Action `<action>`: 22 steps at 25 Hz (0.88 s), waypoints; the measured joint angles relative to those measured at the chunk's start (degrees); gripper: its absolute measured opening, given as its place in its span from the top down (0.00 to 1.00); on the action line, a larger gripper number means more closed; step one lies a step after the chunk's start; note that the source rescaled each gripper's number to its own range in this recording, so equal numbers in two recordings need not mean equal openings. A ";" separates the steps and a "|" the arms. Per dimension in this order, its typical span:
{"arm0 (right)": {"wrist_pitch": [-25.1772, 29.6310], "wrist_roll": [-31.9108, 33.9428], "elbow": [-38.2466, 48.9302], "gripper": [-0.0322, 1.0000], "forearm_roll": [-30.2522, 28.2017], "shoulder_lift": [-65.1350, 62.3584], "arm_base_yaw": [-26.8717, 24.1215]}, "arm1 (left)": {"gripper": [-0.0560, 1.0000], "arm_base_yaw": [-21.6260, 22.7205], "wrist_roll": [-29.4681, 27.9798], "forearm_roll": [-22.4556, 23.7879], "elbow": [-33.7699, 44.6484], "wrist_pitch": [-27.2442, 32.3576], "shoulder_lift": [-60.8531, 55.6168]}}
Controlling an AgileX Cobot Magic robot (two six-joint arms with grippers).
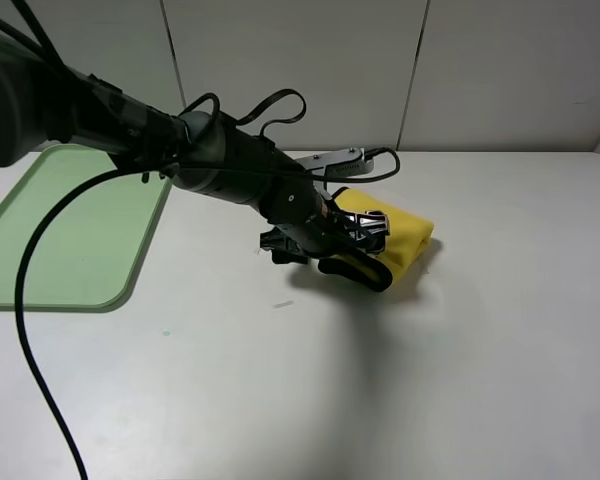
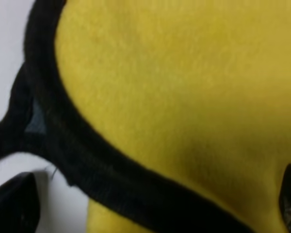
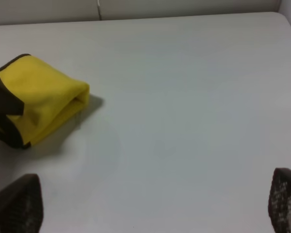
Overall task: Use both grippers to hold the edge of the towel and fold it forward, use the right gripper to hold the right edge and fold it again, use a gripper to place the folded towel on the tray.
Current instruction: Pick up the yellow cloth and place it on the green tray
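Towel: the towel (image 1: pixel 400 240) is lying as a compact folded bundle on the table (image 1: pixel 460 380), so I am judging both folds finished.
Left gripper (image 1: pixel 355 248): I am reaching down onto the bundle; my fingertips are showing apart at its sides, and they are not gripping yet.
Right gripper (image 3: pixel 150 206): I am hanging over bare table, jaws wide apart, holding nothing.
Tray: the tray (image 1: pixel 40 280) is waiting, well apart from the towel.
Left to do: lifting and placing.

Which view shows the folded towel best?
The right wrist view: most of the towel can be seen on the table. In the exterior high view the left gripper covers part of it; the left wrist view shows only a blurred close-up of plush and hem.
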 joint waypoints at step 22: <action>0.00 0.00 0.00 0.00 0.00 0.00 0.00 | 0.88 0.00 4.06 0.42 -0.29 -3.67 1.88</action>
